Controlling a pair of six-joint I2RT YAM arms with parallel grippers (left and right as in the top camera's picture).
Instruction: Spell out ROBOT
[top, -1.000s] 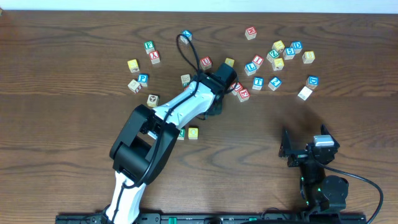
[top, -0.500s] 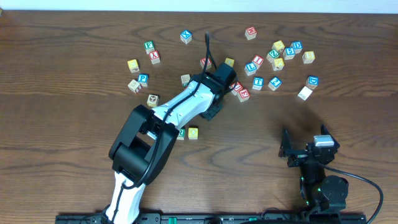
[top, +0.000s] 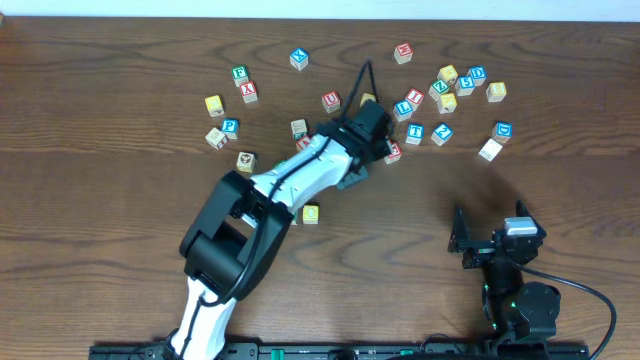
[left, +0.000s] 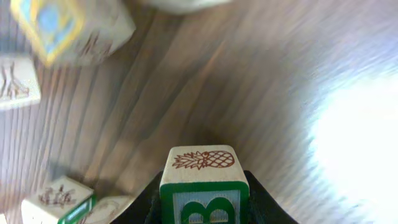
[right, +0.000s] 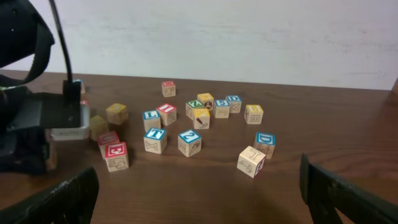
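Left gripper (left: 204, 202) is closed most of the way on a wooden cube, the B cube (left: 203, 160). Green B faces the wrist camera, with a pineapple drawing on the top face. Dark fingers (left: 153, 194) press its two sides. Wrist view is blurred, so cannot tell if the B cube touches the table (left: 267, 93) or sits just above it.

From overhead, the left arm (top: 300, 172) reaches diagonally up into the middle of the scattered cubes, and its head hides the B cube. A red-lettered cube (top: 393, 152) is just beside the head on its right. The T cube (top: 414, 132), blue-lettered, is near, a bit further right. A yellow cube (top: 311, 213) lies beside the arm, toward the front edge, apart from the main scatter.

Right gripper (right: 199, 205) has its jaws spread wide with nothing between them. It is parked raised above the front right of the table, well apart from the cluster of cubes (right: 199, 115) ahead of it.
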